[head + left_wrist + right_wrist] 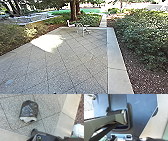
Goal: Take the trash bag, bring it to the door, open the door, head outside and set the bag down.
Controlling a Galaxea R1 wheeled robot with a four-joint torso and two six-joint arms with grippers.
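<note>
The trash bag [29, 109] lies on the paving [50, 105] near the robot's base [50, 137], probably closer to the left gripper than the right gripper; how open either is, or whether it holds anything, I cannot tell.

An outdoor patio in a garden: speckled paving [82, 62] with a pale border [116, 60] on the right, bushes [147, 37] to left and right, a tree trunk [73, 11] and a small table [83, 28] at the far end.
</note>
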